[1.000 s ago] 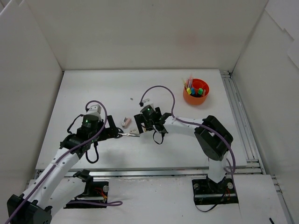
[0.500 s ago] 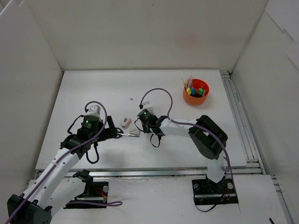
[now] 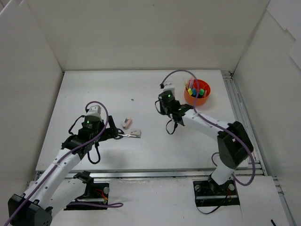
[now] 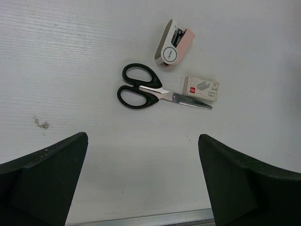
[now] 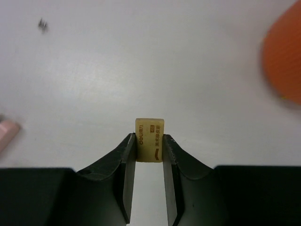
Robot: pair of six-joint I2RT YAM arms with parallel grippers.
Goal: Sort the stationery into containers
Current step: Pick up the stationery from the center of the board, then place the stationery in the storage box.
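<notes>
Near the orange cup [image 3: 188, 100], the right claw [image 5: 149, 143] clamps an eraser [image 5: 149, 131] by its flat sides. It looks light and grippy. The left claw [image 4: 146, 181] gapes wide.

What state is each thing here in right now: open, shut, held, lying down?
Left hand: open, empty.
Right hand: shut on the eraser.
Scissors: closed, lying flat.
Stapler: lying on its side.
Box: closed, flat by the blades.
Cup: upright, highlighters inside.
</notes>
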